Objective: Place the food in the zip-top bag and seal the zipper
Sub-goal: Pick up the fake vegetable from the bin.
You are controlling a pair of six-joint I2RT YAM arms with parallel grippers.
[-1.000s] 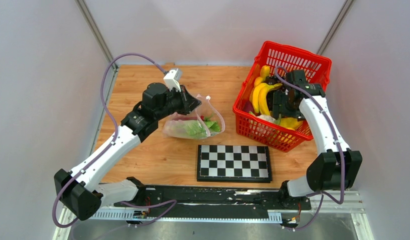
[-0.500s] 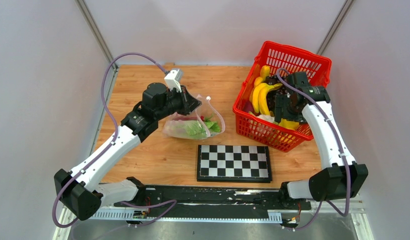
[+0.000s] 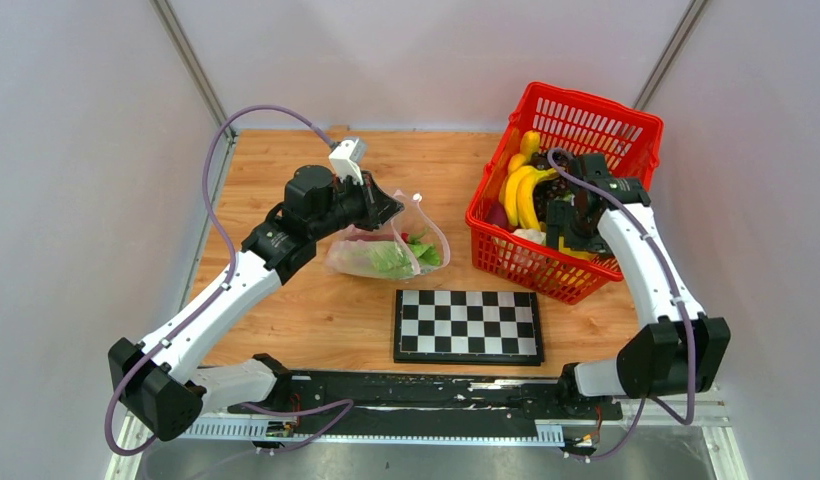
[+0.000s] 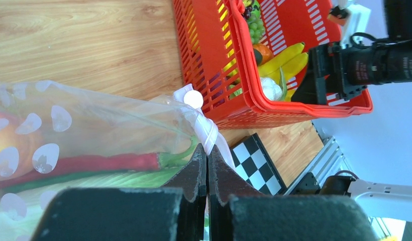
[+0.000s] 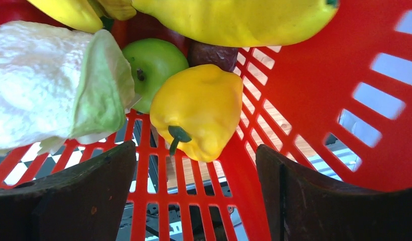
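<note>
The left jaws are shut tight on the edge of the zip-top bag point(image 4: 93, 120), pinching it right by the zipper point(image 4: 209, 131) so the mouth is held up off the worktop point(image 3: 316, 300). The bag is thin, clear and floppy, with pale round dots on it. It would sag and slip if it were let go, so I think the stiffer strip is the best place to hold it. Inside it you can see green lettuce point(image 3: 391, 258) and a long red chilli point(image 4: 93, 163). The bag lies in the middle of the worktop, well apart from the right jaws. The right jaws are open wide, down inside the red basket point(image 3: 586, 105), with nothing in them. Just in front of them sits a yellow pepper point(image 5: 199, 110) with a little green stalk. It looks matte, slightly lumpy and hard, and is likely light and hollow. It could squirt out of a squeeze, so take it across its fat middle, not by the stalk. Beside it are a green apple point(image 5: 151, 63) and a pale cabbage point(image 5: 53, 95).
</note>
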